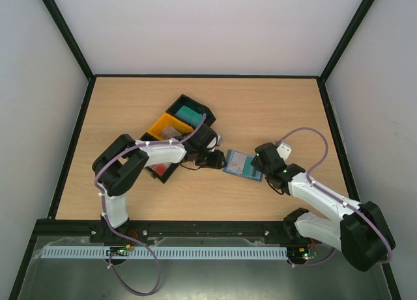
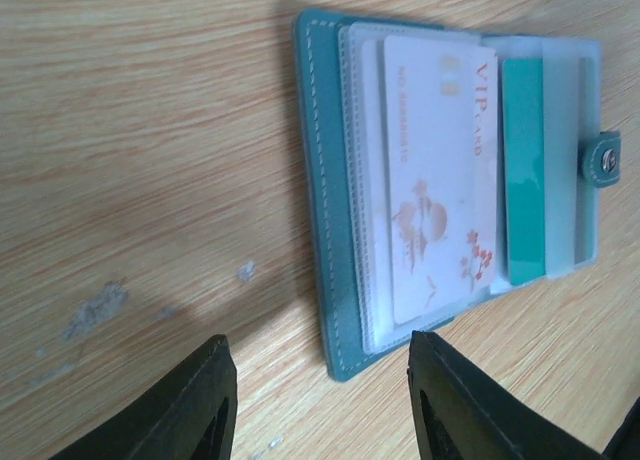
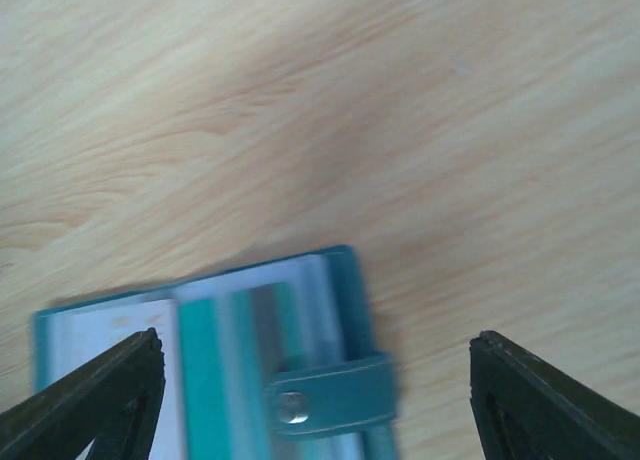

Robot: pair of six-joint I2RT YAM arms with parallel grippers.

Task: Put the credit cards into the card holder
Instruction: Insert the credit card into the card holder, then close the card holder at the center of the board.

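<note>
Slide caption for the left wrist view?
Half-open left gripper near the open card holder, white VIP card against its clear sleeves.

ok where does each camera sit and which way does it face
Top external: above and behind the robot, looking down on the table; left arm and right arm show.
Left wrist: on the left arm, facing down at the open card holder and its credit card; left tool below.
Right wrist: on the right arm, facing down at the snap tab; right tool open wide.
Shared: all three see the card holder.
</note>
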